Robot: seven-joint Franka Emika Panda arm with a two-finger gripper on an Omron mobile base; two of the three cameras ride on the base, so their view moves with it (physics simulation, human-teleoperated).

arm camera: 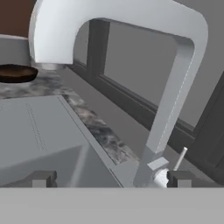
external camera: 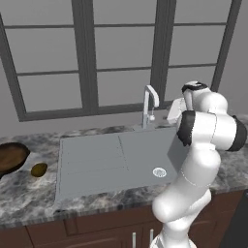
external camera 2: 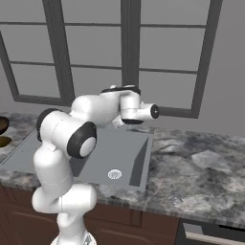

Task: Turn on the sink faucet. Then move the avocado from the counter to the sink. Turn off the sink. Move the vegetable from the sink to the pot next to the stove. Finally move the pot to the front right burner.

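Observation:
The chrome sink faucet arches close in front of the hand, its thin lever standing beside the right fingertip. My gripper is open, its tips wide apart at the level of the faucet's base, with nothing between them. From the left base view the faucet stands behind the sink, and the gripper hovers just to its right. No water shows. The avocado, dark green-brown, lies on the counter left of the sink; it also peeks in as the avocado at the picture's edge. The pot is in view.
The dark brown pot rests on the marble counter beside the avocado. Large windows run right behind the faucet. The sink drain lies near the arm's elbow. An oven front shows at lower right.

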